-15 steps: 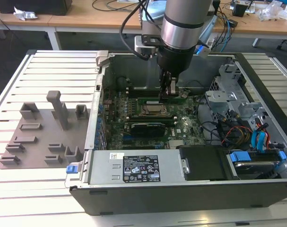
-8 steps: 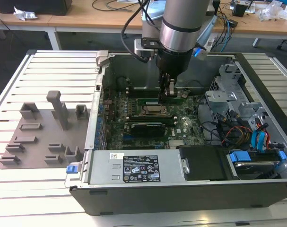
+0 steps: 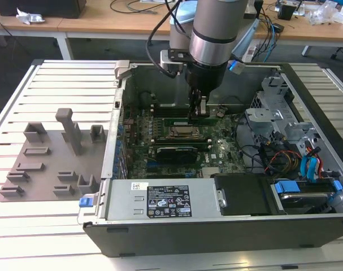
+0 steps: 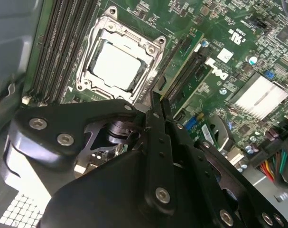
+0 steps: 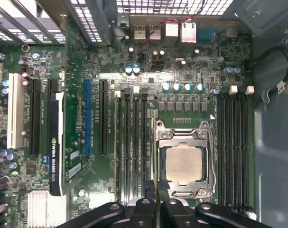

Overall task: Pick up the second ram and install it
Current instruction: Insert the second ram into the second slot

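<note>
Exterior view, hand (image 3: pixel 198 110) above CPU socket (image 3: pixel 182 132)

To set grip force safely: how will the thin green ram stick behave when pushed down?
The thin flat green ram stick looks stiff and light, so it probably keeps its shape. Held by the narrow gripper, it might tilt or slip. Being so thin, it could crack.

You've got even, bright room light; glare whitens the CPU (image 4: pixel 114 64) in the second wrist view; gripper (image 4: pixel 158 111) linkage close-up looks soft.
</note>
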`<state>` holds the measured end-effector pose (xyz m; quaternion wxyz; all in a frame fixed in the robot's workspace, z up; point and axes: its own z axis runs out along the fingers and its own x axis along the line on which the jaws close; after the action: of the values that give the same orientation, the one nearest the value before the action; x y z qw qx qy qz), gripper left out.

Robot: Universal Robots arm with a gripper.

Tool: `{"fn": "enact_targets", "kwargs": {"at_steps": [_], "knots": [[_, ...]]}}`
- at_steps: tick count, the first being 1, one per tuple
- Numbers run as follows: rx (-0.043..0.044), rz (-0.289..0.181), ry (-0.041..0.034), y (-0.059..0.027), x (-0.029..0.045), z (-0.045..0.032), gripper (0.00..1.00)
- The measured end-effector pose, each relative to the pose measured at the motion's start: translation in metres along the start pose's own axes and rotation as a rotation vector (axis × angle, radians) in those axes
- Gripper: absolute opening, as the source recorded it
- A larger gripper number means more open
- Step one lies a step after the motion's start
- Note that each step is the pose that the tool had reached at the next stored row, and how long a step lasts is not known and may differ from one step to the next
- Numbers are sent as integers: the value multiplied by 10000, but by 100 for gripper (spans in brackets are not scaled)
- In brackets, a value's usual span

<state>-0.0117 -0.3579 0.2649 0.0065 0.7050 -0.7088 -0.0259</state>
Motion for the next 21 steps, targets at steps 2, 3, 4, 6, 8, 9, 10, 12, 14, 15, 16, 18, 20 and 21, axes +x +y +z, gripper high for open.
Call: {"fn": "enact_targets", "kwargs": {"at_steps": [2, 3, 4, 6, 8, 9, 10, 12, 14, 15, 16, 18, 20, 21], "knots": [[0, 0, 0, -2, -53, 57, 13], [0, 1, 0, -2, -66, 68, 13], [0, 0, 0, -3, -79, 79, 13], [0, 0, 0, -4, -116, 109, 13], [1, 0, -2, -5, -145, 121, 13], [-1, 0, 1, -4, -169, 129, 13], [-1, 0, -1, -3, -178, 136, 13], [-1, -1, 1, 2, -167, 154, 13], [3, 0, 2, 48, -98, 155, 13], [6, 0, 1, 66, -73, 155, 13], [11, -1, 2, 99, -24, 156, 13], [14, -1, 5, 135, 37, 156, 13], [14, -1, 9, 149, 157, 160, 13], [15, 3, 30, 149, 185, 166, 13]]}}
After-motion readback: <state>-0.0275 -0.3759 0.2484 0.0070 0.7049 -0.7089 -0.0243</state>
